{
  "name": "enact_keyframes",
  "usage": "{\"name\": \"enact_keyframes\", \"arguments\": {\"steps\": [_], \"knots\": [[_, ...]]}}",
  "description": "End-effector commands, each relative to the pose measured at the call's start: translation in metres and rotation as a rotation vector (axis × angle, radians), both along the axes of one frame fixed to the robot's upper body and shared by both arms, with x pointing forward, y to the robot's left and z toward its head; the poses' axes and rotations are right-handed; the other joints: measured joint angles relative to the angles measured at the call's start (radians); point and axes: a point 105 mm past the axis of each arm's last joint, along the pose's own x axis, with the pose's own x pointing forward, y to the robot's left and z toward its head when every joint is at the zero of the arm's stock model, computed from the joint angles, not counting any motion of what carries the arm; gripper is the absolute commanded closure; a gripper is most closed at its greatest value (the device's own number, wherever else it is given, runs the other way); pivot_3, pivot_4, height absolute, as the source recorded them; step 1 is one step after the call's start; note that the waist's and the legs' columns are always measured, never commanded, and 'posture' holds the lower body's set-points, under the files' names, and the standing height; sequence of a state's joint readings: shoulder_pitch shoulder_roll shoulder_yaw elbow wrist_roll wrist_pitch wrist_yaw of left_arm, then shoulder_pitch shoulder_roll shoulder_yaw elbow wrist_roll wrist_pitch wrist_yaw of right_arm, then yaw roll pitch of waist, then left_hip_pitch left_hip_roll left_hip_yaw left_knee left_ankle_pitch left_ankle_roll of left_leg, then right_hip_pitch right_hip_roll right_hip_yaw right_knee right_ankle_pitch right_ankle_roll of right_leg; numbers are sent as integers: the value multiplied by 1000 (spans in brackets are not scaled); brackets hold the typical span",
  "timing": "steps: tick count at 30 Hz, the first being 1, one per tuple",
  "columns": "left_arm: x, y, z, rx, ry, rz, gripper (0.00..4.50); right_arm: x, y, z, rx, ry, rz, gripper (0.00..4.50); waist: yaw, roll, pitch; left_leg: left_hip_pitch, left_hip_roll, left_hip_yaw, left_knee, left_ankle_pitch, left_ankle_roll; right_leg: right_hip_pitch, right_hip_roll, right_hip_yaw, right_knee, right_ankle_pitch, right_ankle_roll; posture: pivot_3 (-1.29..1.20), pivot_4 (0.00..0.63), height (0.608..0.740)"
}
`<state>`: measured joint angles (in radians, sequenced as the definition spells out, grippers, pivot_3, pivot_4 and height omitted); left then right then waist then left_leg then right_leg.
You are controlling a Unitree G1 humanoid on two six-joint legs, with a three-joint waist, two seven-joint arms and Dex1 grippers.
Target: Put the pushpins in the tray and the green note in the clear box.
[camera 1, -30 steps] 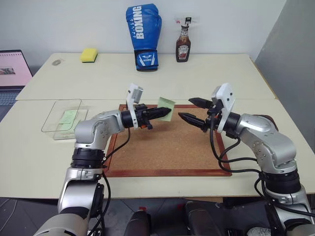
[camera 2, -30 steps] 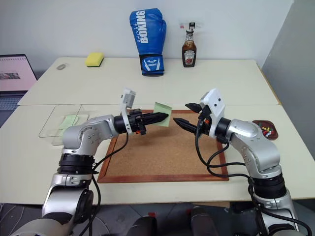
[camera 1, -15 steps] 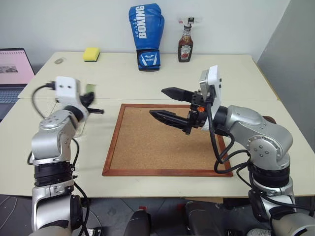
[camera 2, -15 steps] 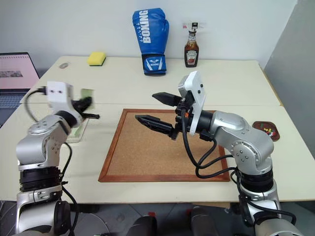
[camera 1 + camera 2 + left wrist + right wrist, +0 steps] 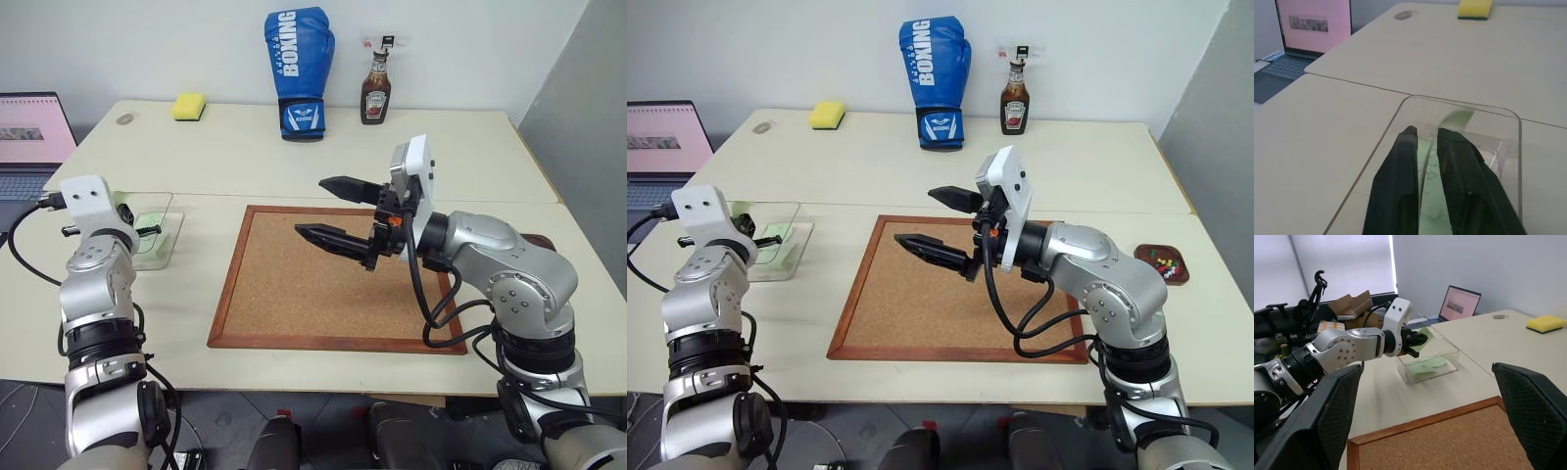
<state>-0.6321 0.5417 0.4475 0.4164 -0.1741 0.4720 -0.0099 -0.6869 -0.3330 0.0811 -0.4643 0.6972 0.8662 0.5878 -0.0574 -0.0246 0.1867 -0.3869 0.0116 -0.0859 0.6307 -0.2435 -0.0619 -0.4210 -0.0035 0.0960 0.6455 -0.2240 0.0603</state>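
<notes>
The clear box (image 5: 176,238) stands at the table's left, with pale green paper lying on its bottom (image 5: 1426,148). My left gripper (image 5: 147,227) reaches level over its rim, fingers (image 5: 1409,142) a narrow gap apart with nothing pinched. The green note (image 5: 1457,116) hangs loose just past the fingertips, above the box; it is also the green note (image 5: 1425,331) at the gripper's tip. My right gripper (image 5: 939,221) is wide open and empty above the corkboard (image 5: 323,294). The tray (image 5: 1164,274) sits at the far right with pushpins (image 5: 1159,259) in it.
A blue boxing glove (image 5: 299,59), a ketchup bottle (image 5: 375,90) and a yellow sponge (image 5: 189,106) line the table's far edge. A laptop (image 5: 29,132) stands off the left side. Bare tabletop lies between the box and the corkboard.
My left arm swung the green note from over the corkboard to the clear box and its fingers parted. The right gripper drew slightly left and stayed open. The camera view shifted.
</notes>
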Motion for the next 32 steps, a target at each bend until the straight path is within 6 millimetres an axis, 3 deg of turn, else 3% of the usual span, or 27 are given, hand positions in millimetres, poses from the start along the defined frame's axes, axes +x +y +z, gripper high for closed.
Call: {"name": "enact_keyframes", "arguments": {"steps": [1,8,11,15,18,21,25,28,32], "knots": [[5,1,17,14,-62,1,2865,-2,-5,8,9,-48,-23,0,0,0,0,0,0,0,0,0,0,0,0,0,0,0,0,0,150,740],[14,-13,27,73,-75,-58,1422,1,-10,7,10,-49,-62,0,0,0,0,0,0,0,0,0,0,0,0,0,0,0,0,0,150,740],[20,-48,38,181,-95,-202,821,4,-18,3,16,-42,-120,0,2,0,0,0,0,0,0,0,0,0,0,0,0,0,0,0,150,740],[19,-92,32,209,-112,-348,31,16,-34,-14,0,-44,-301,0,5,0,0,-2,-1,0,0,0,0,0,-1,0,-1,0,0,0,150,740],[11,-122,32,191,-158,-423,12,29,-55,-24,-25,-87,-498,0,6,0,0,-3,-1,0,0,0,0,-1,-2,0,-1,0,0,0,150,740],[0,-159,18,135,-183,-511,12,43,-90,-44,-75,-118,-768,0,7,-1,0,-3,-1,0,0,0,0,-2,-2,0,-1,0,0,0,150,740],[-19,-197,-7,139,-165,-594,12,39,-117,-82,-108,-66,-933,0,6,-1,-1,-3,-1,1,0,0,0,-1,-1,1,-1,0,0,0,150,740],[-32,-214,-27,117,-135,-594,12,30,-127,-107,-121,-14,-1005,0,3,-1,-1,-2,-1,2,0,0,0,-1,-1,2,-1,0,0,0,150,740],[-46,-223,-39,98,-115,-565,12,22,-124,-119,-126,0,-1030,0,1,-1,0,1,-1,3,1,0,0,1,-1,3,0,0,1,0,150,740]]}}
